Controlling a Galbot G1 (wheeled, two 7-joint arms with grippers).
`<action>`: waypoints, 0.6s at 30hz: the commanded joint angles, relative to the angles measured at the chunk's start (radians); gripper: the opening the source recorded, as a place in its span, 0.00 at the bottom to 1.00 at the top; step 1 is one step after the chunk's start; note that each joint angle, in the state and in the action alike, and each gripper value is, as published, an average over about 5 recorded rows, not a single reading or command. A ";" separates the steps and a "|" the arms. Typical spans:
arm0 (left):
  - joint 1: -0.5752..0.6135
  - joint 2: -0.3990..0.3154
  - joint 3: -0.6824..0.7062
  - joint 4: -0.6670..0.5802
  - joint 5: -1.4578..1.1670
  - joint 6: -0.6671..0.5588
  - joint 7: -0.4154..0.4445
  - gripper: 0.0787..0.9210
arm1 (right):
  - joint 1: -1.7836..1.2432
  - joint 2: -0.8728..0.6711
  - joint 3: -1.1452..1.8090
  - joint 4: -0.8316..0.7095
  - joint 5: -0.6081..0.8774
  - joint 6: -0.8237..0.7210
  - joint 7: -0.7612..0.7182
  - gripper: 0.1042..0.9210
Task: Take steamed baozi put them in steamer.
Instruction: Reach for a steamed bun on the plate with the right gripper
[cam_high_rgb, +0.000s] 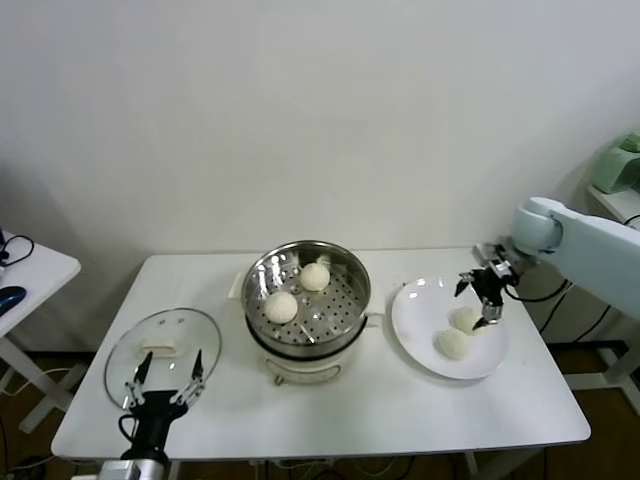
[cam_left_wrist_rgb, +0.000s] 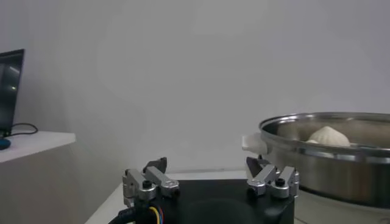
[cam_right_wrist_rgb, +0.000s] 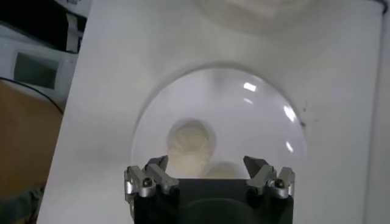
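Your right gripper (cam_right_wrist_rgb: 209, 176) is wide open, empty, with the plate's (cam_right_wrist_rgb: 256, 115) baozi (cam_right_wrist_rgb: 190, 141) straight below; left arm's parked.

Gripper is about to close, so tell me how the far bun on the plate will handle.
The far bun looks soft and domed, so it probably dents under the right gripper. Round on a smooth plate, it may roll or slide. It touches the near bun, likely nudging it.
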 joint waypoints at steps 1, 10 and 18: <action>0.002 -0.003 -0.001 0.005 0.002 0.003 0.000 0.88 | -0.206 0.027 0.138 -0.076 -0.123 0.018 0.013 0.88; 0.003 -0.001 -0.017 0.019 -0.003 -0.001 0.000 0.88 | -0.243 0.097 0.146 -0.147 -0.115 0.025 0.031 0.88; 0.000 0.000 -0.018 0.028 -0.004 -0.002 -0.001 0.88 | -0.255 0.124 0.163 -0.177 -0.128 0.032 0.040 0.88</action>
